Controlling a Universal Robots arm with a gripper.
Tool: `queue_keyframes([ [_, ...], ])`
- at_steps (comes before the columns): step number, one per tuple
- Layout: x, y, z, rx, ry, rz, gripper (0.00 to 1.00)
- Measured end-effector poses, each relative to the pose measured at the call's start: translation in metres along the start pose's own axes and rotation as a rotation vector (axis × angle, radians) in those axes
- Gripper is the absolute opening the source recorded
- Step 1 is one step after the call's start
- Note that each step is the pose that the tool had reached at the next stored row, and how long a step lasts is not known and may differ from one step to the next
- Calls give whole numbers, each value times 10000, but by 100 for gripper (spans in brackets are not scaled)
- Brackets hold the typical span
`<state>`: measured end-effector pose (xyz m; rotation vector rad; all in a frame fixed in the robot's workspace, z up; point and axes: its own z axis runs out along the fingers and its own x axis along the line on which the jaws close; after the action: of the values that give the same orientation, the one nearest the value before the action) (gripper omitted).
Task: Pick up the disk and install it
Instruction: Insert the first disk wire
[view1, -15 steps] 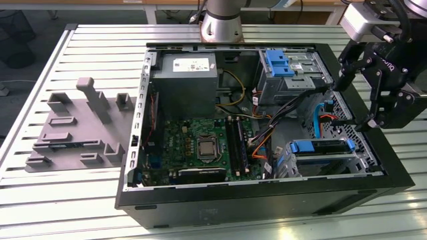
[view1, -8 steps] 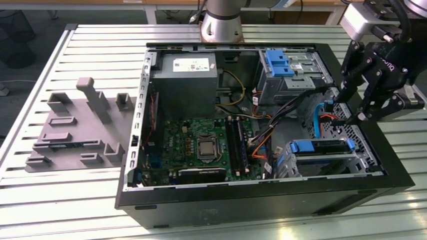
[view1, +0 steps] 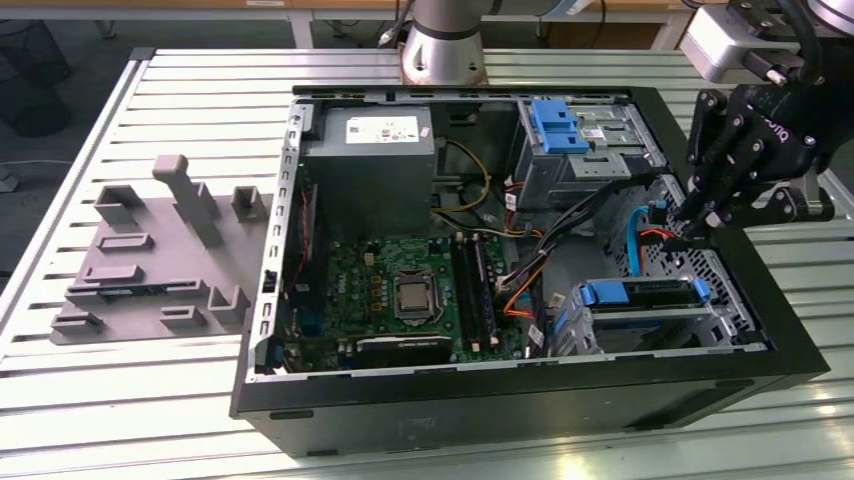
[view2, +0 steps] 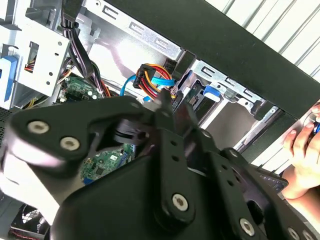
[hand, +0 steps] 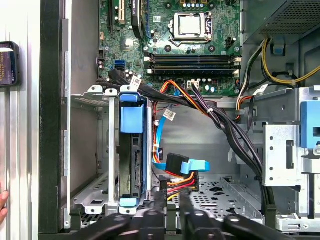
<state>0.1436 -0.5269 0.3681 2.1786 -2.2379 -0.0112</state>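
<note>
The disk (view1: 641, 293) sits inside the lower drive bay of the open computer case, clipped in its blue carrier. In the first wrist view the disk (hand: 131, 165) stands on edge in that metal cage. My gripper (view1: 690, 225) hangs just inside the case's wall on the exterior view's right, a little beyond the bay. Its fingers (hand: 159, 210) stand close together, with the red, yellow and orange wires of a cable connector (hand: 177, 167) just beyond their tips. In the second wrist view the gripper (view2: 172, 110) points at the same connector (view2: 152, 80) and its blue cable.
Also in the case are a grey power supply (view1: 378, 140), the motherboard (view1: 400, 290), an upper bay with a blue latch (view1: 558, 125) and black cable bundles (hand: 225, 130). A grey fixture (view1: 160, 250) lies on the slatted table. A person's hand (view2: 302, 145) rests outside the case wall.
</note>
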Motion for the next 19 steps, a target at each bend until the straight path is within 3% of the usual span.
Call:
queue_keyframes([
  [5, 1, 0, 0, 2, 7, -214, 11],
  [9, 9, 31, 6, 5, 7, -468, 11],
  [15, 15, 38, 7, 6, 11, -489, 11],
  [16, 24, 37, 10, 6, 10, -489, 18],
  [18, 35, 37, 14, 6, 11, -493, 18],
  [19, 141, 34, 83, 9, 17, -869, 18],
])
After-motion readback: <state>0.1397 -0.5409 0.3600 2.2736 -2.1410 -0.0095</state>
